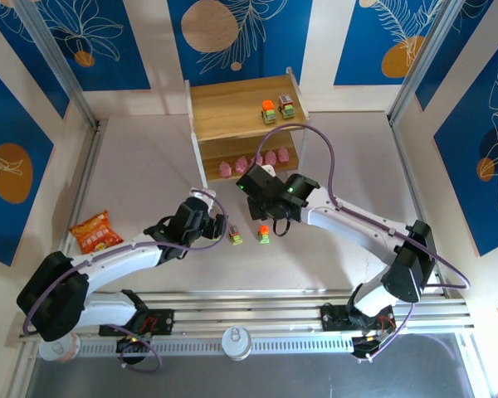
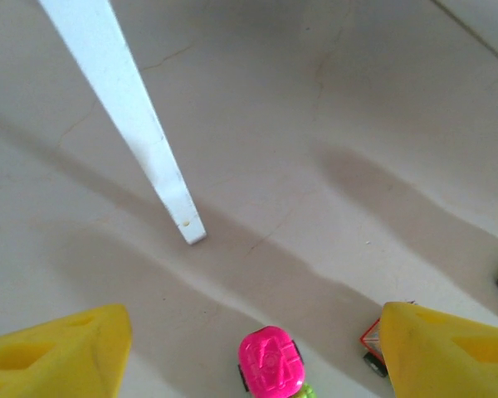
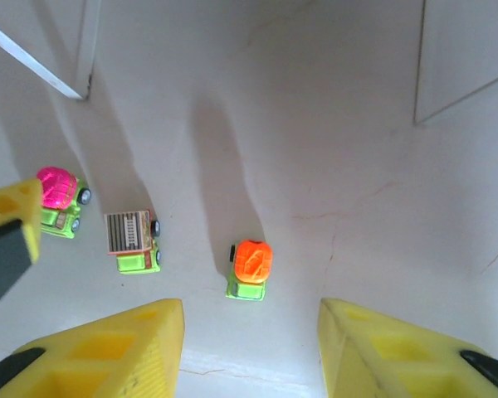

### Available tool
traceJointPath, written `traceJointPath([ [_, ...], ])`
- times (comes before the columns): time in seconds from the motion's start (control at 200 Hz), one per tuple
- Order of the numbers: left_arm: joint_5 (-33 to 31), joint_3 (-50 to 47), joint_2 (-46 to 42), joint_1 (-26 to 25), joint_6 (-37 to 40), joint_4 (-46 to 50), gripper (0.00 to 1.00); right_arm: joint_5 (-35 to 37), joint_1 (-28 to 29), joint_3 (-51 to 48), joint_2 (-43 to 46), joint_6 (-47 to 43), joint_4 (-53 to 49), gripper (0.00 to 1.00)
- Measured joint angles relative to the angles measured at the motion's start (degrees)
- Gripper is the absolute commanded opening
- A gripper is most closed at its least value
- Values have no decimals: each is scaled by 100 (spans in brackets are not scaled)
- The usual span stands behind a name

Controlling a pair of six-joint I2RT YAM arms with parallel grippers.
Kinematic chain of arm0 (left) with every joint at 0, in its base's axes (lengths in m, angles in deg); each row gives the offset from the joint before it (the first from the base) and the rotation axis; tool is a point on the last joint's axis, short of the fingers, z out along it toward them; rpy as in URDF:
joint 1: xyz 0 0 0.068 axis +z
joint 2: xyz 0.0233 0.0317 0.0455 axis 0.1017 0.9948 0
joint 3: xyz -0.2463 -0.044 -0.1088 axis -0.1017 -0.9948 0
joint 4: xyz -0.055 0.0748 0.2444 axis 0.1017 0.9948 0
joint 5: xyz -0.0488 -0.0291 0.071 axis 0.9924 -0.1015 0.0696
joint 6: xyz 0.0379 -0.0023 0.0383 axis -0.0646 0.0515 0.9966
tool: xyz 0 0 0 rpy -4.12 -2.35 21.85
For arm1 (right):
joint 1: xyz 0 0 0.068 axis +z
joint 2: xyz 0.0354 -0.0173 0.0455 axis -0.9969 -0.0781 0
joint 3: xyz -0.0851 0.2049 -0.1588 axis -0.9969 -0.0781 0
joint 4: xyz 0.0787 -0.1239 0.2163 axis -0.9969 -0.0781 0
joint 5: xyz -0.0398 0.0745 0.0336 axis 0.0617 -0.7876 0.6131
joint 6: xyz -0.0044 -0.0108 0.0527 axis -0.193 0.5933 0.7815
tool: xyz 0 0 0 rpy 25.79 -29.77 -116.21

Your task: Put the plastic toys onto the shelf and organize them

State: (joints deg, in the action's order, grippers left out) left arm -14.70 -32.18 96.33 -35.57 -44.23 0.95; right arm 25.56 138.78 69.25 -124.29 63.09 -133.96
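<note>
Both arms are extended inward and meet in front of the shelf point(image 1: 232, 99). The left hand point(image 2: 253, 332) is held low over the worktop point(image 2: 315, 124), fingers spread, with the magenta-top car point(image 2: 270, 373) between them, ungripped. The right hand point(image 3: 251, 319) is angled down and spread, with the orange-top car point(image 3: 251, 267) just ahead of the gap. The grey-top car point(image 3: 133, 240) lies between the other two. Two cars point(image 1: 268, 110) are on the top tier and pink figurines point(image 1: 256, 160) on the lower, probably five.

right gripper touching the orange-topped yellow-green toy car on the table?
Apart. Right wrist view: the orange-topped yellow-green plastic car sits beyond the right gripper, jaws open, with bare table between it and both yellow fingers.
</note>
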Motion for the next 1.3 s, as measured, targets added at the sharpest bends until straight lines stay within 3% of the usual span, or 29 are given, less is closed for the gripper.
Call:
traceJointPath([
  [0.385, -87, 22, 61, 114, -138, 96, 78, -295, 0, -739, -22, 490, 568, 49],
  [1.301, -72, 31, 170, 256, -269, 170, 79, -743, -164, -1587, -1010, 907, 1617, 50],
])
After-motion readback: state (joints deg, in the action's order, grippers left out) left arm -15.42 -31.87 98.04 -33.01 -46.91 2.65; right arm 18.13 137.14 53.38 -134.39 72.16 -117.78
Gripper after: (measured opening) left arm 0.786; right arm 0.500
